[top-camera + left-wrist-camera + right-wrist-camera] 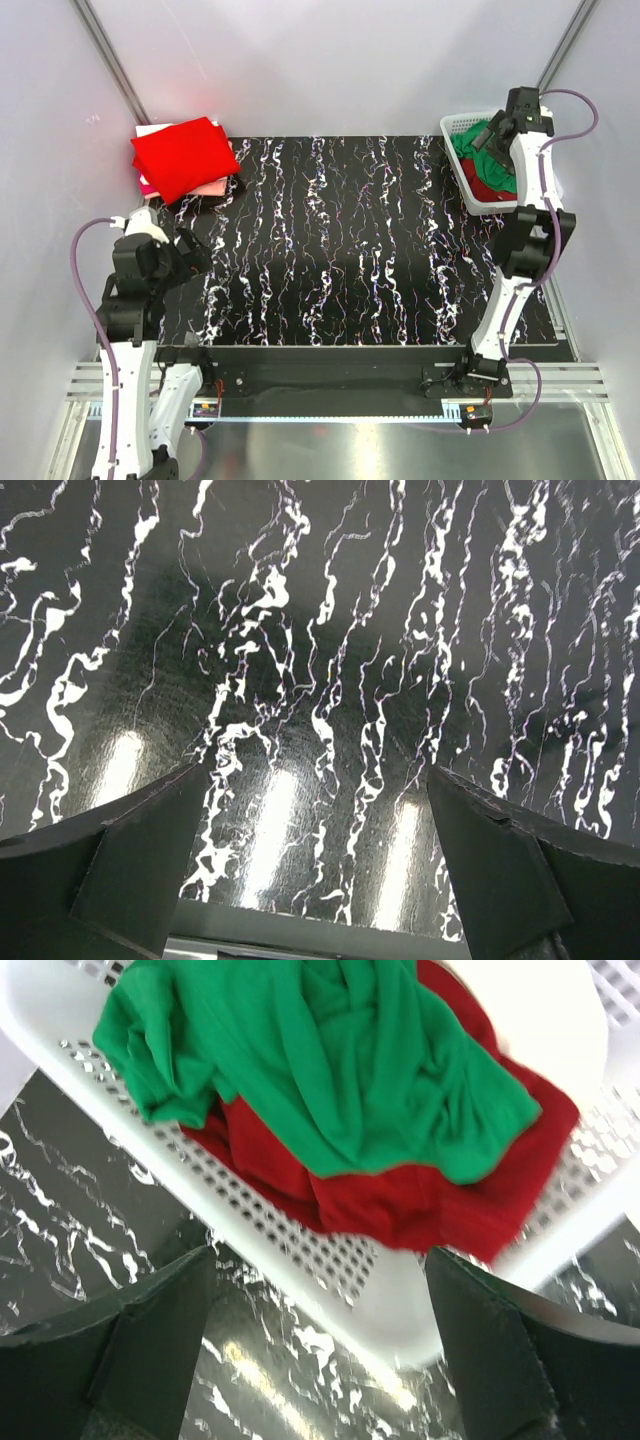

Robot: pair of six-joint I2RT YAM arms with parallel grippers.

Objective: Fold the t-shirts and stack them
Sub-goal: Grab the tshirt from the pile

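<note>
Black marbled table [350,250] fills centre frame. White lattice basket [462,125], upper right, holds green t-shirt [330,1070] over crumpled red t-shirt [420,1205]. Folded red t-shirt [183,156] tops stack, upper left. My left gripper [312,780] and right gripper [318,1260] both released, jaws wide.

White arms [503,308], black claws [315,780], lilac cables [73,258]
</note>
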